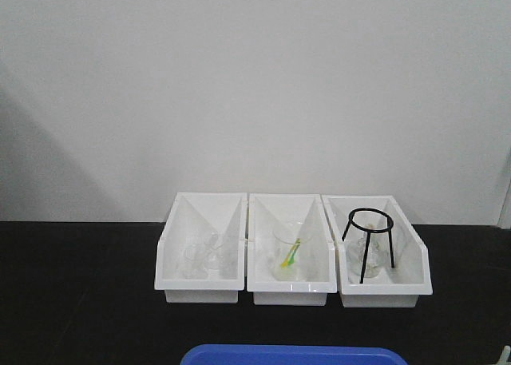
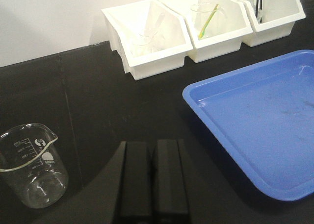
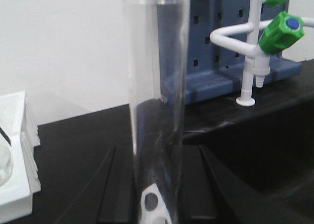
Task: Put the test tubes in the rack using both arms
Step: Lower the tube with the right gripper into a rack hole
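In the right wrist view a clear glass test tube (image 3: 157,62) stands upright between the black fingers of my right gripper (image 3: 158,150), which is shut on it. A corner of the white rack (image 3: 153,207) with round holes shows at the tube's lower end, at the bottom edge of the view. My left gripper (image 2: 153,145) is shut with nothing in it, low over the black tabletop between a glass beaker (image 2: 32,165) and a blue tray (image 2: 260,111). Neither arm shows in the front view.
Three white bins (image 1: 200,289) line the back wall; the middle one holds a beaker with a yellow-green rod (image 1: 289,253), the right one a black tripod ring (image 1: 368,241). The blue tray (image 1: 294,355) lies in front. A white tap with green knobs (image 3: 255,52) and a blue pegboard (image 3: 216,37) stand behind my right gripper.
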{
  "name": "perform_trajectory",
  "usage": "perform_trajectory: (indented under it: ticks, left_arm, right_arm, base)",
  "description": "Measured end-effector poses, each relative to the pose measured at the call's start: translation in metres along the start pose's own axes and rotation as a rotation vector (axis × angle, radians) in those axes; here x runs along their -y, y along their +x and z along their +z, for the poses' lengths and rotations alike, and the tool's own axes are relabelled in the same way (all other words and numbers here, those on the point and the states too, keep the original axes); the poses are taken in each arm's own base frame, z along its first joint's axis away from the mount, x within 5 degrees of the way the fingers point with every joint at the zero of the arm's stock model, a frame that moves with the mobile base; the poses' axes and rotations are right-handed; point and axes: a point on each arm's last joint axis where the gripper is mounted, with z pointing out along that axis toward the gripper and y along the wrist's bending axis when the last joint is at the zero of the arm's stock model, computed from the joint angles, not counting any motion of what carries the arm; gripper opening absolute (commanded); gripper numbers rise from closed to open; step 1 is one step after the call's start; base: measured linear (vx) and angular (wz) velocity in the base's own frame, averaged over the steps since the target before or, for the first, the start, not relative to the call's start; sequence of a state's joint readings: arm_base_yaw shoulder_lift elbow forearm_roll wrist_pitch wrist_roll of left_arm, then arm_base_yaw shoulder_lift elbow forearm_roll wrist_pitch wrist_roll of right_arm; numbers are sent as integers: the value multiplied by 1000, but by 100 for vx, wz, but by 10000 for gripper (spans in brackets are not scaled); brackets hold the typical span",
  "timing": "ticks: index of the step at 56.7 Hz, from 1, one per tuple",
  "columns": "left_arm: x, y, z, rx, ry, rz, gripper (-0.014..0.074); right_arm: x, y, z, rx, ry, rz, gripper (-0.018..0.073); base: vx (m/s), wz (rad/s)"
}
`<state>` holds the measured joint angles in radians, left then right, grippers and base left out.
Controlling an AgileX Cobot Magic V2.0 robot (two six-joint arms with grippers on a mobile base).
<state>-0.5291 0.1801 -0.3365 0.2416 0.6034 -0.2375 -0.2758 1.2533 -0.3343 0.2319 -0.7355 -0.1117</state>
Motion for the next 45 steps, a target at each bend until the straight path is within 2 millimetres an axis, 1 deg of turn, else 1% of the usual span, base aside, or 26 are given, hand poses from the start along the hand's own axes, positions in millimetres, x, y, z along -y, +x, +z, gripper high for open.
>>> perform_trajectory:
  ticks: [15, 23, 31, 45]
  left_arm:
    - [0, 0, 0, 0, 0, 0, -17]
    - [0, 0, 0, 0, 0, 0, -17]
    - [0, 0, 0, 0, 0, 0, -17]
    - [0, 0, 0, 0, 0, 0, -17]
  right_arm:
    - [0, 15, 8, -66, 5, -4, -6]
    - [0, 22, 12, -99, 9, 22, -6]
    - [-1, 34, 17, -144, 13, 50, -6]
    - [-8, 55, 28, -178, -61, 28, -6]
  base:
    - [0, 0]
    - [0, 0]
    - [0, 0]
    - [0, 0]
